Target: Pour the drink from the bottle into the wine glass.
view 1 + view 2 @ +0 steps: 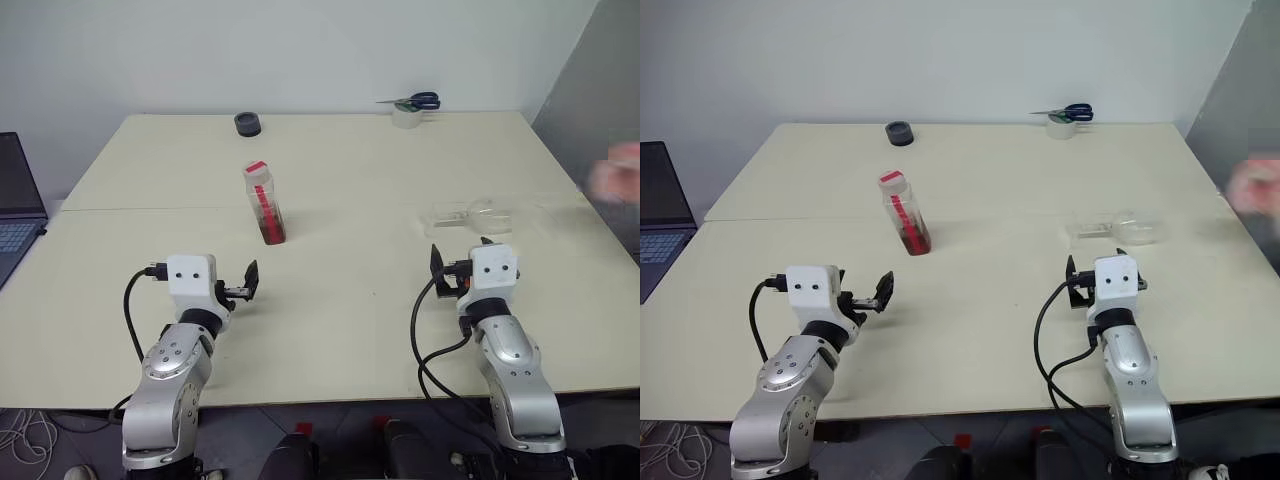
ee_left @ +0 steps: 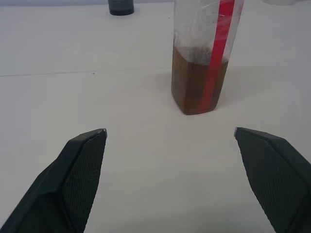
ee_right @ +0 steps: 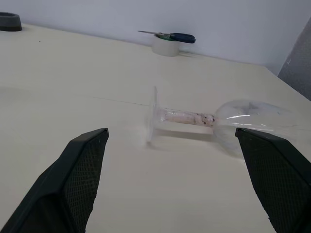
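Bottle [image 1: 264, 203] upright mid-bench [image 1: 350, 300]; left wrist view shows drink [image 2: 194, 80] filling its lower part. Wine glass [image 3: 214, 119] lies on its side ahead of right gripper [image 3: 180, 182]. Left gripper [image 2: 170, 179] and right gripper: fingers apart, empty.

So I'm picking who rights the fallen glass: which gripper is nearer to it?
Right. The right gripper sits just in front of the glass, which lies on its side. The left gripper is far across the table, in front of the bottle.

No readable writing anywhere.
The bottle [image 1: 264, 202], left of centre in the head view, carries a plain red label strip; any print on it is too small to read.
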Robot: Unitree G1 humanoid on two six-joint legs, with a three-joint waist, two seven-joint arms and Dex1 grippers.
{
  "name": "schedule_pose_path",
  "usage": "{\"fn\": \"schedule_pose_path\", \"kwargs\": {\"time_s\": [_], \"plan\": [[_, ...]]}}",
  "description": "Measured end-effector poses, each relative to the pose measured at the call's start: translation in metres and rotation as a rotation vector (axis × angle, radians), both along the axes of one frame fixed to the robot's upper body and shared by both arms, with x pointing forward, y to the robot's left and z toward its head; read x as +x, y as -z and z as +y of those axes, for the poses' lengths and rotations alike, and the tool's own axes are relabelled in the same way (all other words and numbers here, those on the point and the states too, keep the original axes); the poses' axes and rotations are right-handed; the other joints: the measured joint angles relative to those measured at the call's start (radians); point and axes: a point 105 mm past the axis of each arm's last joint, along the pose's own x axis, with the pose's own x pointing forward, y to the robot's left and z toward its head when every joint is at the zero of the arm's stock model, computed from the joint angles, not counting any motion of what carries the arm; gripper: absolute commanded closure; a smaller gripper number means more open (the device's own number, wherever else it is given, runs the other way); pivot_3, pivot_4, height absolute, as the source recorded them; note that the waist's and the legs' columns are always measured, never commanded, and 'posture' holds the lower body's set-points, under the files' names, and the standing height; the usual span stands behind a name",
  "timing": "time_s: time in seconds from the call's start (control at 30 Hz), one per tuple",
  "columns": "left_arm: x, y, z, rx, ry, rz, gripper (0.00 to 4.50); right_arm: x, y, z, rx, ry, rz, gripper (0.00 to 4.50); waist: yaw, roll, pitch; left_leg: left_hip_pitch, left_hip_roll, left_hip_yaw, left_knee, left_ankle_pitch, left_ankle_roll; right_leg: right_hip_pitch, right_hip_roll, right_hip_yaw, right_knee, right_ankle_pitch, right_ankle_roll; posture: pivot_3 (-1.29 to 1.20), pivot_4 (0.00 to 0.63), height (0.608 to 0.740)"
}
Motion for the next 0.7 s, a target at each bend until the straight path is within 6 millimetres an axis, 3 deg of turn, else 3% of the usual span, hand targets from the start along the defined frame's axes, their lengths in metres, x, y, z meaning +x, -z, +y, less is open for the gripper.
{"fn": "schedule_pose_path", "kwargs": {"time_s": [0.7], "plan": [[0.0000, -0.0039, -0.0050, -0.005, 0.020, 0.003, 0.00, -0.0004, -0.0001, -0.0064, -0.001, 0.038, -0.003, 0.05, 0.000, 0.000, 0.000, 0.000, 0.000, 0.000, 0.000, 0.000, 0.000, 0.000, 0.000, 0.000, 0.000, 0.000, 0.000, 0.00, 0.150, 0.740]]}}
